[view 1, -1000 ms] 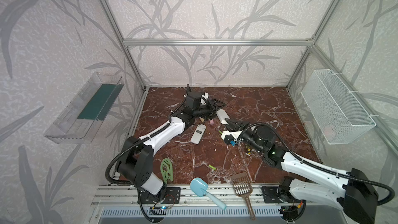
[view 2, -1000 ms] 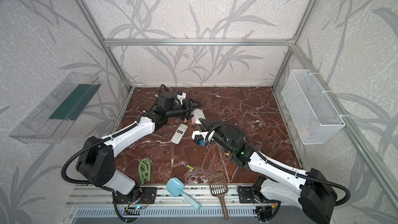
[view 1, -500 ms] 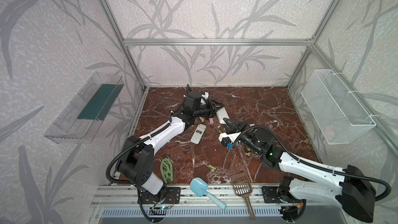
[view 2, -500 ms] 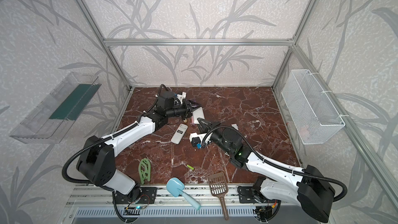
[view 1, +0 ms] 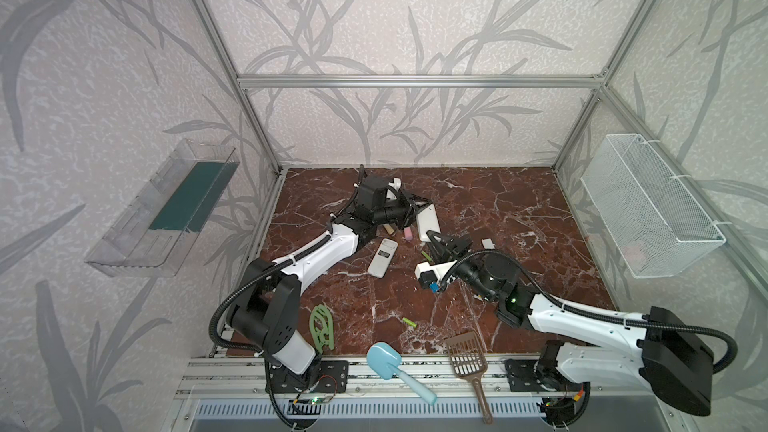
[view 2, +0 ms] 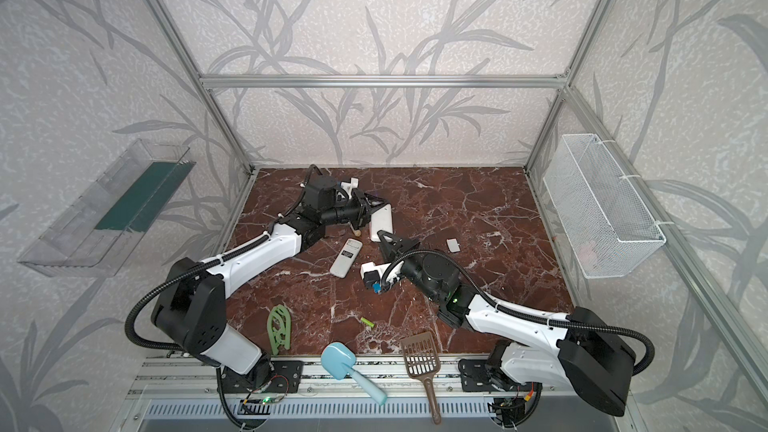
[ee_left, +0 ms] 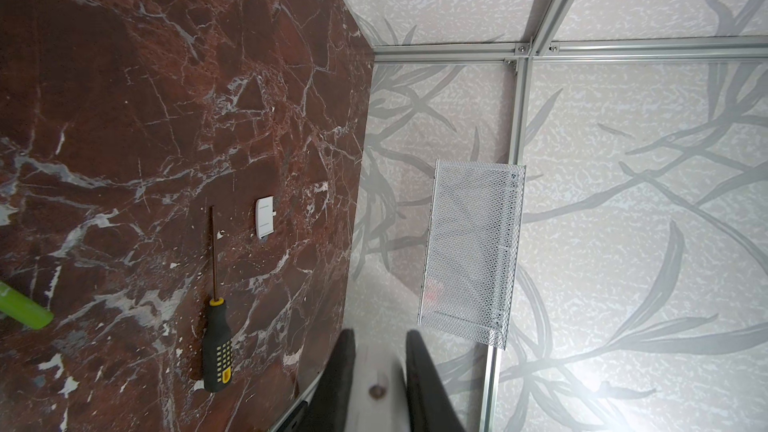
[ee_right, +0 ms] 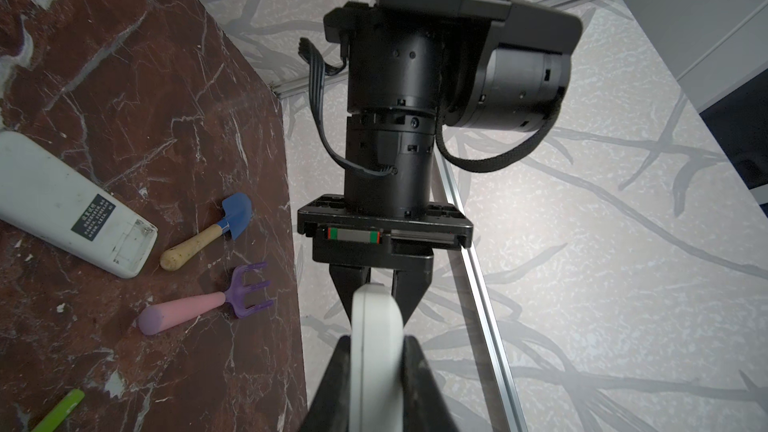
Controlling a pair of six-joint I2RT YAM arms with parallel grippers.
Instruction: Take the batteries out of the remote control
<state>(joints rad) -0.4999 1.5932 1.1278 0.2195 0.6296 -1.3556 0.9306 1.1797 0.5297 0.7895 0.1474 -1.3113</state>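
Your left gripper [view 1: 410,211] has its fingers pinched onto the far end of the remote [view 1: 429,224], and your right gripper [ee_right: 376,342] clamps the near end edge-on. I'd judge you are passing the remote from the right gripper to the left. Two batteries [view 1: 409,322] lie loose on the table [view 1: 519,209], one just beside the remote and one well apart from it, toward the arm bases. Only the right wrist view shows both grips plainly; the left wrist view gives a white blur between the fingers, probably the remote. No view shows you inside its compartment
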